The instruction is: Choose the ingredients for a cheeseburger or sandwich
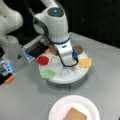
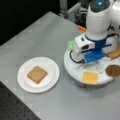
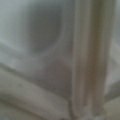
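Grey metal tabletop is stretching out under dark surroundings, and on it a white paper plate is carrying one tan-brown toast square, lying flat at the plate's middle, so the sandwich is standing at a single layer. Outward from that, the remaining pieces are sitting around a round white turntable tray: in a front view a red disc at the tray's nine o'clock, a green leaf blob at seven o'clock, a yellow cheese square at three o'clock, a dark brown patty disc at one o'clock and a second tan-brown toast piece at eleven o'clock. The gripper is hanging over the tray's middle, the white arm reaching steeply downward, wrist bent over the tray; every piece is lying outward from it, the second toast and patty nearest. Whether the jaws are released or clenched, I cannot tell. The wrist view is showing only pale blurred surfaces.
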Robot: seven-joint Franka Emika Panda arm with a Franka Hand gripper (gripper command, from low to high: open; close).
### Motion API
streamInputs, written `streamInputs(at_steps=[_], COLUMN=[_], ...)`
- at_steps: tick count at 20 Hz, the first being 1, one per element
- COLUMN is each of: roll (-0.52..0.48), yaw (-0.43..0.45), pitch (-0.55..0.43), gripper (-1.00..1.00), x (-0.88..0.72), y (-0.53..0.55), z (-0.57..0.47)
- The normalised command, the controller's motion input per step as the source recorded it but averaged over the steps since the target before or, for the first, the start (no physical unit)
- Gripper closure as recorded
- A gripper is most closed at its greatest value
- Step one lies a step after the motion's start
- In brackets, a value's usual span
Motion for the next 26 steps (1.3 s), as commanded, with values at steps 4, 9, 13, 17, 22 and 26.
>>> streamInputs(at_steps=[4, 9, 13, 17, 22, 26], roll=[-0.092, -0.087, -0.072, -0.055, -0.039, -0.020], yaw=[0.051, 0.044, 0.039, 0.016, -0.046, -0.123], pitch=[0.114, 0.108, 0.124, 0.174, 0.204, 0.164], gripper=[-1.00, -1.00, -1.00, -1.00, -1.00, -1.00], x=[-0.04, 0.05, 0.11, 0.14, 0.17, 0.22], y=[0.19, 0.10, 0.06, 0.02, -0.02, -0.09], z=[0.20, 0.19, 0.18, 0.30, 0.37, 0.33])
